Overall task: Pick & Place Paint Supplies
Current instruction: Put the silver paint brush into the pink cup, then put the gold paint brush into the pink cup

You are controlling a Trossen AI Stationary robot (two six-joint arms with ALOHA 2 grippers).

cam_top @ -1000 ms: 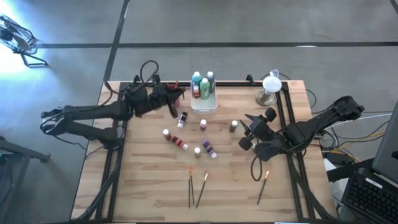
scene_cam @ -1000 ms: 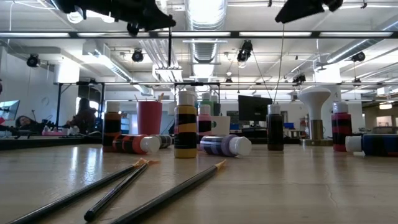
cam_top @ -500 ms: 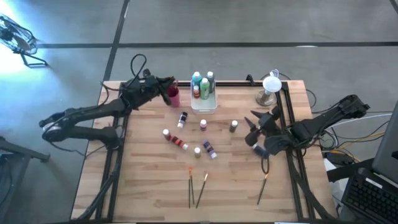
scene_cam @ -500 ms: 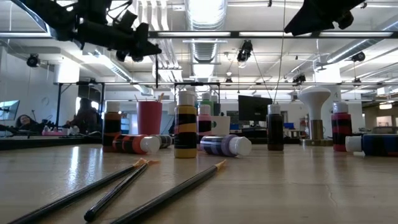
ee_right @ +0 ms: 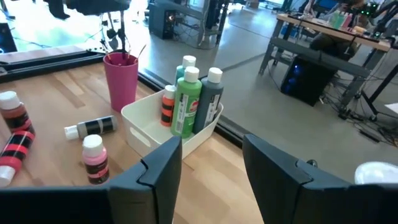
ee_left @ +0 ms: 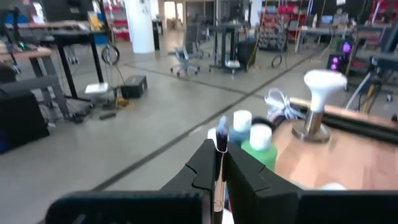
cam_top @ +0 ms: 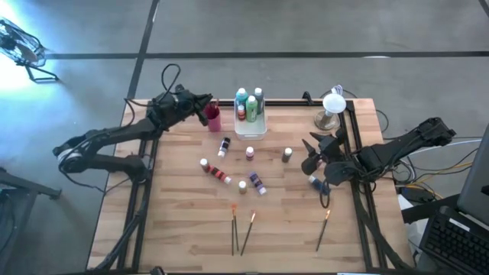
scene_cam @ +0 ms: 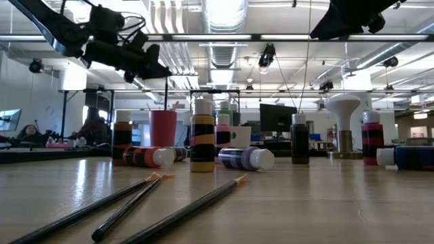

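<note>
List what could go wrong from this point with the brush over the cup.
1. The left gripper, its fingers shut on a thin paintbrush, hangs above the magenta cup; the mouth is narrow, so a release slightly off could drop the brush onto the table.
2. Brushes already stand in the cup and may deflect it.
3. The white tray of upright bottles sits right beside the cup, so a sideways swing might knock them.

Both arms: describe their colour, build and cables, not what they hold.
The left arm and right arm are black, jointed links. Black cables loop above the left wrist and trail off the right base. The right gripper has two broad, flat black fingers.
</note>
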